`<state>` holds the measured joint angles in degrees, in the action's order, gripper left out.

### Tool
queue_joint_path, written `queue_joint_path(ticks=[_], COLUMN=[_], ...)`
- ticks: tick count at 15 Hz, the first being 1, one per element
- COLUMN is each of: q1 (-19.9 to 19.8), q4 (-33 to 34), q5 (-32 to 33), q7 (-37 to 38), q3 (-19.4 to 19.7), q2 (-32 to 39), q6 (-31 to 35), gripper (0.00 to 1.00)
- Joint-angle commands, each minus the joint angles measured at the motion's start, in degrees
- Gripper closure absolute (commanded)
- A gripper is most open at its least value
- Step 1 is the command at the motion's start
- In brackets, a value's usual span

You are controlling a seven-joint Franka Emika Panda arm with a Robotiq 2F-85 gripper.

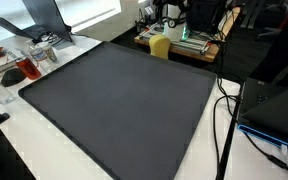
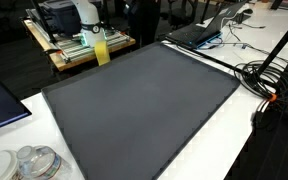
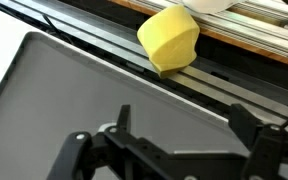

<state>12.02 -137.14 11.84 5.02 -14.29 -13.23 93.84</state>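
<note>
In the wrist view, the black two-finger gripper (image 3: 181, 128) hangs at the near edge with its fingers (image 3: 123, 118) spread wide and nothing between them. Beneath it lies the large dark grey rectangular mat (image 3: 74, 90), which rests on a white table (image 1: 209, 150). The yellow rounded cup-shaped object (image 3: 170, 41) stands just past the mat's far edge, apart from the gripper, and shows in both exterior views (image 1: 159, 45) (image 2: 102, 50). Behind it runs a brown wooden ledge (image 3: 254, 45).
</note>
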Motion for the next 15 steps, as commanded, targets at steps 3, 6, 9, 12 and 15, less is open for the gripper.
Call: queue_joint_path(ticks=[3, 6, 9, 12, 15], q1=[2.2, 2.4, 2.8, 1.9, -0.4], q4=[-1.6, -0.6, 0.0, 1.2, 2.6], q5=[0.1, 0.3, -0.5, -1.1, -3.4], q7=[6.9, 11.0, 11.8, 9.2, 5.2], q3=[-3.1, -4.4, -4.9, -3.2, 0.6], q2=[0.2, 2.7, 4.9, 5.7, 5.3], q6=[-3.0, -5.3, -6.8, -6.1, -4.7], gripper=[0.00, 0.00, 0.00, 0.00, 0.00])
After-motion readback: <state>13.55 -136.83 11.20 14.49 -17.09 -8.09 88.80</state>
